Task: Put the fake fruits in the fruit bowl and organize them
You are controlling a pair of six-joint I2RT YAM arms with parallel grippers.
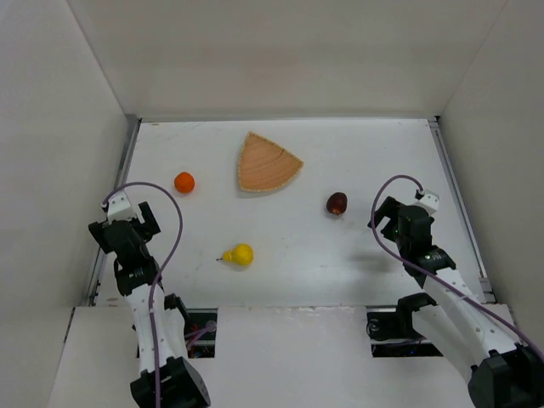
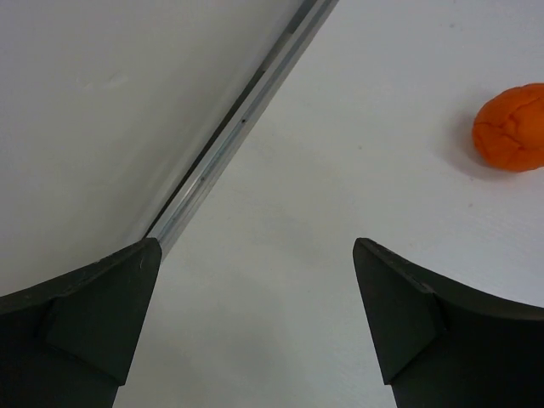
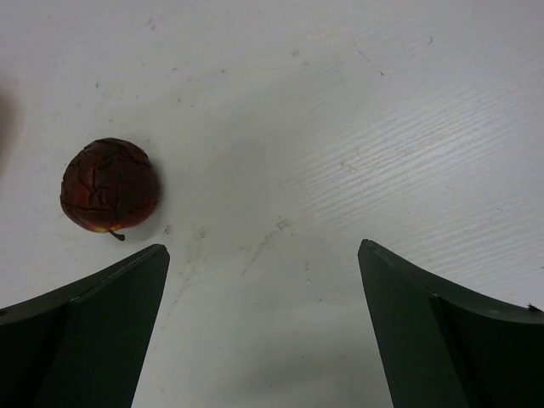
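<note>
Nothing lies in the fruit bowl (image 1: 268,163) yet. It sits toward the far middle of the table (image 1: 382,255), and all three fruits are well apart from it on the bare surface. The orange fruit (image 1: 184,182) is to the bowl's left, the maroon fruit (image 1: 337,203) to its right and a little nearer the arms, and the yellow pear (image 1: 241,254) nearer the bases, tip pointing left. The left gripper (image 2: 255,246) has its jaws spread wide with nothing between them, close by the edge rail (image 2: 238,136); the orange shows at the upper right of its wrist view, off the centreline. The right gripper (image 3: 263,246) is likewise spread and empty, with the maroon fruit up and left, beyond its left finger. We judge the step in hand to be a first reach. To do it well, we would give each arm its nearest fruit, swing the wrist until the fruit sits centred between the fingers, then descend and close across the widest part. Round toys may roll if one finger nudges first, so we would square up before coming down. The pear probably grips best across its belly.
</note>
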